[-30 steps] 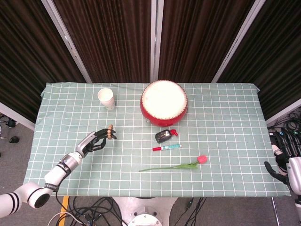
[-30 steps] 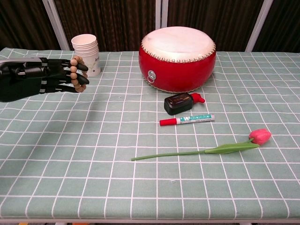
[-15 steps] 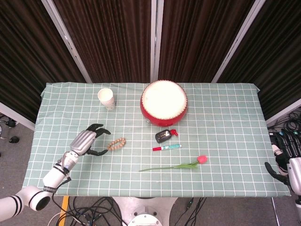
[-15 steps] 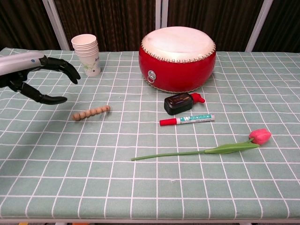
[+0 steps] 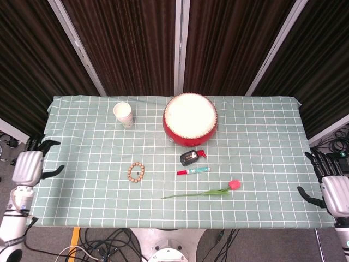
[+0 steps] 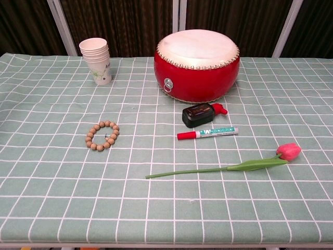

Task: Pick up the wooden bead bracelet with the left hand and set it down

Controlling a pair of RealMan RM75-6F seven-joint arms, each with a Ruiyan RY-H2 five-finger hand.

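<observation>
The wooden bead bracelet (image 5: 136, 172) (image 6: 102, 135) lies flat as a ring on the green checked cloth, left of centre, with nothing touching it. My left hand (image 5: 30, 166) hovers off the table's left edge, far from the bracelet, fingers spread and empty. My right hand (image 5: 330, 188) is off the right edge, fingers apart and empty. Neither hand shows in the chest view.
A red drum (image 5: 190, 118) stands at the back centre, a stack of paper cups (image 5: 123, 114) at the back left. A black and red object (image 5: 191, 158), a red marker (image 5: 193, 171) and a pink tulip (image 5: 204, 192) lie right of the bracelet.
My left hand let go of the bracelet and drew back off the left edge of the table. The bracelet dropped and now lies flat on the cloth as a ring.
</observation>
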